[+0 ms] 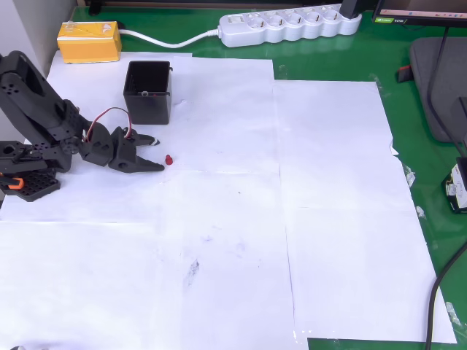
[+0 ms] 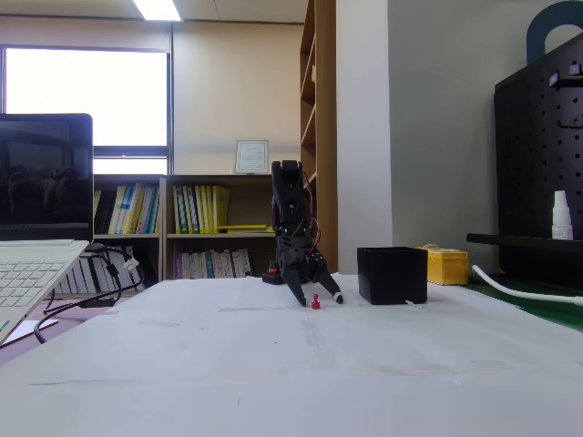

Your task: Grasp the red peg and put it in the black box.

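From my seat the overhead view has the black two-finger gripper (image 1: 155, 152) down low at the left side of the white paper sheets (image 1: 321, 219) that cover the green table (image 1: 438, 65). Its jaws are spread apart, one finger tip up near the box and the other lower, with nothing between them. The tiny dark-red plastic peg with the rounded head (image 1: 168, 159) sits on the paper just right of the finger tips, near the lower one, and I can't tell from up here if it's touching. The small square black plastic box (image 1: 148, 92) is just beyond the gripper toward the top of that picture, open side up. There's something small and pale inside it, too small to make out.

The fixed view from table level gives me what the overhead can't: the peg (image 2: 315, 301) is standing upright on the paper, and the gripper (image 2: 319, 297) comes down steeply with its tips at the paper on either side of the peg. The box (image 2: 392, 275) is to the right of it here, apart from the peg. The inside of the box is hidden from this angle.

Other stuff: a yellow rectangular box (image 1: 89, 41) at the far left of the overhead view, a white power strip (image 1: 290, 25) along the top edge, and a laptop (image 2: 41, 218) at the left of the fixed view.
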Robot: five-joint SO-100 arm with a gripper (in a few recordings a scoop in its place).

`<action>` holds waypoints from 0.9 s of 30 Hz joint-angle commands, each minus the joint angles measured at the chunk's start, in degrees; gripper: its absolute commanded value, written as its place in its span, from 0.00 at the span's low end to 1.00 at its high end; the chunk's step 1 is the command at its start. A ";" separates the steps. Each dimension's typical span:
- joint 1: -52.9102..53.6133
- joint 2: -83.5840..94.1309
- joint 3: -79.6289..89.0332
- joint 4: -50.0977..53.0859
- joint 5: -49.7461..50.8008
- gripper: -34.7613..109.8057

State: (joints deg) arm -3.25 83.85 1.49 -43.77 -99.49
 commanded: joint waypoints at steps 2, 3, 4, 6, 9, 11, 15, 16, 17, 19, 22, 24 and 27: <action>-0.44 2.90 -4.83 -3.96 -0.53 0.45; -0.44 3.16 -4.75 -4.22 -0.62 0.45; -0.35 3.43 -4.75 -4.48 -1.05 0.45; -0.35 3.69 -4.66 -4.75 -1.14 0.45; -0.09 4.22 -4.57 -5.45 -0.97 0.45; 0.09 4.75 -4.48 -6.24 -0.53 0.45; 0.26 5.45 -4.31 -7.21 0.00 0.45; 0.44 5.45 -4.31 -7.38 0.53 0.45; 0.70 5.45 -4.31 -7.65 1.05 0.45; 1.32 5.45 -4.31 -7.73 2.02 0.45; 1.67 5.45 -4.31 -7.82 3.43 0.45; 1.85 5.71 -4.13 -8.17 3.78 0.45; 2.20 6.86 -3.16 -8.96 5.45 0.45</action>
State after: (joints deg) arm -1.32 89.21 1.41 -50.71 -94.57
